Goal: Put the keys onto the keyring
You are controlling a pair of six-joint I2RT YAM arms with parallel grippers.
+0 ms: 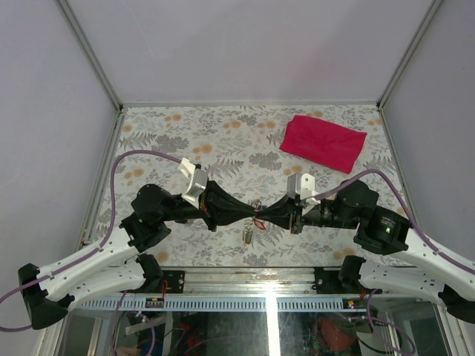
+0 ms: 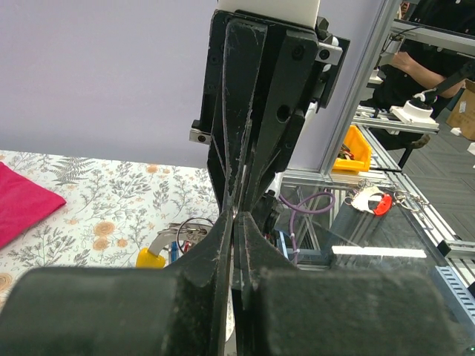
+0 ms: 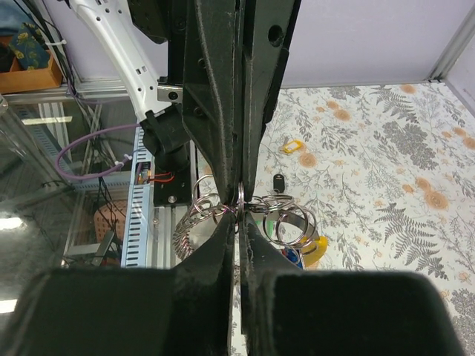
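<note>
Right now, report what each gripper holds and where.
Right gripper pinches the keyring by a thin loop at its fingertips. Left gripper is shut too; its hold is hidden.

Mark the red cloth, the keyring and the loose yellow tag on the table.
red cloth (image 1: 323, 143), top view, middle of the fabric.
keyring (image 3: 267, 202), right wrist view, on its overlapping silvery loops.
loose yellow tag (image 3: 292, 146), right wrist view, on its plastic body.

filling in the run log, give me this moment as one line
left jaws: shut, contents hidden | right jaws: shut on keyring | black piece, yellow tag: loose on table
</note>
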